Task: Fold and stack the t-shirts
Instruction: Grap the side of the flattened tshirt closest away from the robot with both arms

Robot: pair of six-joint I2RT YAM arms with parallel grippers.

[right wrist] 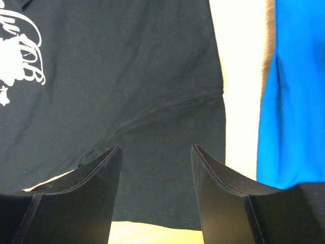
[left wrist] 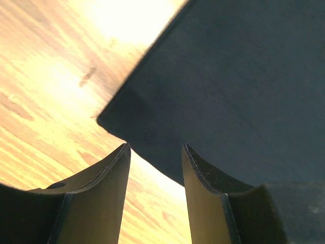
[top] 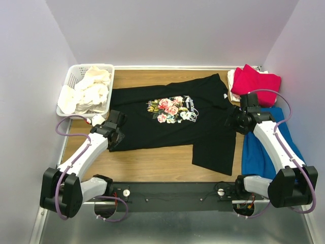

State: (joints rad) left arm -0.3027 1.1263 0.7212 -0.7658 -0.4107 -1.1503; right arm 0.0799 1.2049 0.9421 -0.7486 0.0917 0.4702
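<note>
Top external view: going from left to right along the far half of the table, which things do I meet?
white basket holding cream shirts → black t-shirt → red t-shirt

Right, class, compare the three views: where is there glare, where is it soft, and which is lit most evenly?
Left wrist: glare blows out the wooden table at the top; the black t-shirt has a soft edge. Right wrist: the table strip beside the blue cloth is washed out to cream. Top external: the most evenly lit, shadows faint.
</note>
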